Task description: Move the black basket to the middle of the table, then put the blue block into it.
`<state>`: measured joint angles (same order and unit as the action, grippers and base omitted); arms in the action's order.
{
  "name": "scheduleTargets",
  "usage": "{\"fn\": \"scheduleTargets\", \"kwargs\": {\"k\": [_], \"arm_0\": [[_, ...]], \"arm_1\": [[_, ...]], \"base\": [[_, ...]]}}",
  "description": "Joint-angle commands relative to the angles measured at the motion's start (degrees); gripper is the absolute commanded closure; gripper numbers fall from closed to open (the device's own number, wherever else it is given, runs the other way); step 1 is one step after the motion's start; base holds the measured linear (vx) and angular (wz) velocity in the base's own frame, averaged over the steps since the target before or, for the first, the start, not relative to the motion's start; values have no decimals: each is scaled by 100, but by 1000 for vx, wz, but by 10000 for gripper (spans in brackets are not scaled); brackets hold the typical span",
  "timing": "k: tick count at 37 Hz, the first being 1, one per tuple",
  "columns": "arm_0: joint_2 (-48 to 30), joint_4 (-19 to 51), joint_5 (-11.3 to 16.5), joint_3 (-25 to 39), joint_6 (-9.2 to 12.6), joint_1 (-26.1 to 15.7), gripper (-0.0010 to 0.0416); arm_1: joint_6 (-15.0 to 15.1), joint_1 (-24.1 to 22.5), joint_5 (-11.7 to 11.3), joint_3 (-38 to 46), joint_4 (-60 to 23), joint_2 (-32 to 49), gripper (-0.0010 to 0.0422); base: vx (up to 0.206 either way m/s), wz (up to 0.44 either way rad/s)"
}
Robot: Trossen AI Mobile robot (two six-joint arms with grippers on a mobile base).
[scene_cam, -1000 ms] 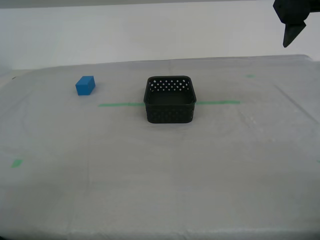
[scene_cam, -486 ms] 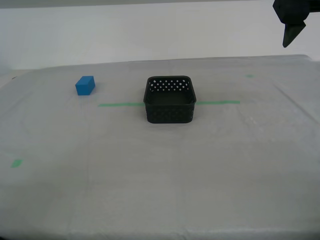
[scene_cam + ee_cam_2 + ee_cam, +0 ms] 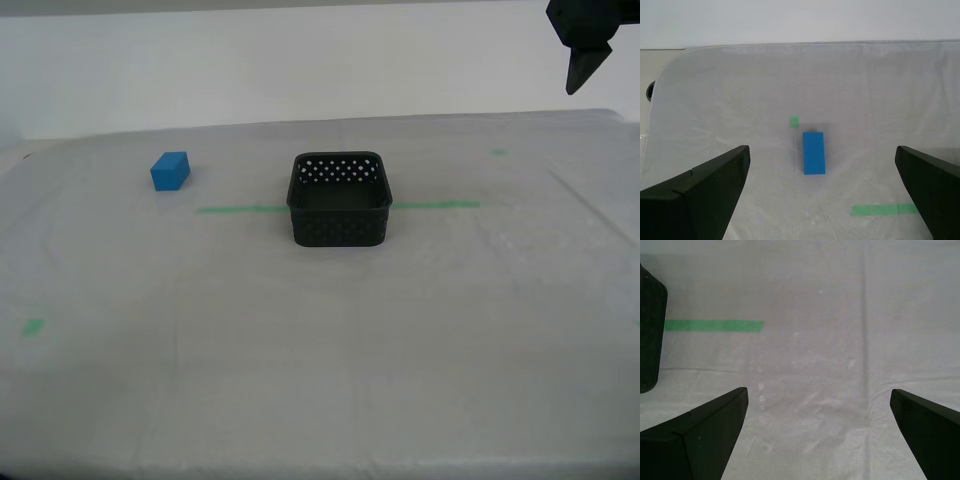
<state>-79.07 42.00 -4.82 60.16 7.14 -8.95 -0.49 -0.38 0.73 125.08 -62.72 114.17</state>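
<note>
Change since earlier frames: nothing is registering as moved; basket, block and the dark gripper part at the exterior view's top right are all sitting where they were, and the scene is holding steady. Item one, the black basket (image 3: 339, 200): standing upright on the table (image 3: 320, 380), straddling the long green tape line (image 3: 240, 209) near the table's middle, empty as far as its interior is showing. Item two, the blue block (image 3: 170, 171): lying on the sheeting well apart from the basket, toward the exterior view's left and slightly farther back; in the second wrist view the blue block is showing between the jaws, below them on the table, just beside a small green mark (image 3: 794, 121). Item three, my second gripper (image 3: 821, 192): jaws spread wide, released, grasping nothing, hanging above the block. Item four, my first gripper (image 3: 817, 432): likewise spread and empty, looking down on bare sheeting with the basket's wall at the frame edge. Judged stage: basket placement is looking done; block pickup is pending. Risks: a descent that is off-centre could be nudging the block aside, since it is small and plain-faced; a shallow pinch on its narrow faces could be letting it slip in transit; a release too near the basket's rim could be tipping the light basket or bouncing the block out
</note>
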Motion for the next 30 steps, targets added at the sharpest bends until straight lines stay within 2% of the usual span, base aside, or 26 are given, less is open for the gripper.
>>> {"fn": "scheduleTargets", "kwargs": {"k": [1, 8, 14, 21, 30], "arm_0": [[2, -2, -17, 0, 2, 0, 7], [2, -2, -17, 0, 2, 0, 7], [2, -4, -17, 0, 2, 0, 7], [2, -4, -17, 0, 2, 0, 7], [2, -2, -17, 0, 2, 0, 7]], "arm_1": [[-17, 4, 20, -177, 184, -4, 11], [-37, 11, 24, -492, 455, -7, 11], [-55, 17, 131, -752, 660, 17, 11], [-52, 20, 330, -767, 671, 433, 11], [-35, -2, 439, -767, 706, 1029, 11]], "base": [[0, 0], [0, 0], [0, 0], [0, 0], [0, 0]]}}
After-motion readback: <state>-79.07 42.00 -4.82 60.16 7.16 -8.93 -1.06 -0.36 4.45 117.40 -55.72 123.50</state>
